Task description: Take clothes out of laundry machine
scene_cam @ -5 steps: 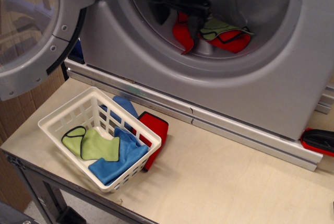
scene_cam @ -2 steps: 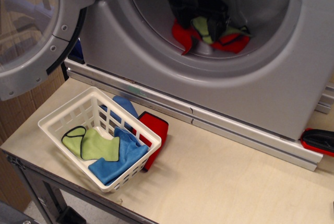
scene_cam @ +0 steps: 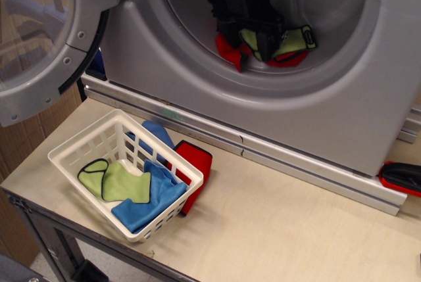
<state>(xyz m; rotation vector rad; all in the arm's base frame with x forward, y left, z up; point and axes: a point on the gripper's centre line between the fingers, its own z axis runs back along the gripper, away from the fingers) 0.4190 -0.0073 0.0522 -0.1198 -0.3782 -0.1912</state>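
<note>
The laundry machine (scene_cam: pixel 197 85) is silver-grey, with its round door (scene_cam: pixel 39 39) swung open to the left. Inside the drum lie the clothes: red cloths (scene_cam: pixel 227 45) and a lime-green cloth (scene_cam: pixel 293 39) with black edging. My black gripper (scene_cam: pixel 260 44) reaches down into the drum. It is still well open at the lime-green cloth, which lies on the red ones. The arm hides part of the red cloths.
A white slatted basket (scene_cam: pixel 72 150) stands on the table at the front left. It holds blue cloths (scene_cam: pixel 151 196) and a green cloth (scene_cam: pixel 122 183). A red cloth (scene_cam: pixel 194 164) leans against its right side. A red-and-black object (scene_cam: pixel 401 177) lies at the right edge.
My gripper moved right and down onto the cloths in the drum and began to close at the lime-green cloth. The basket and its cloths have not moved.
</note>
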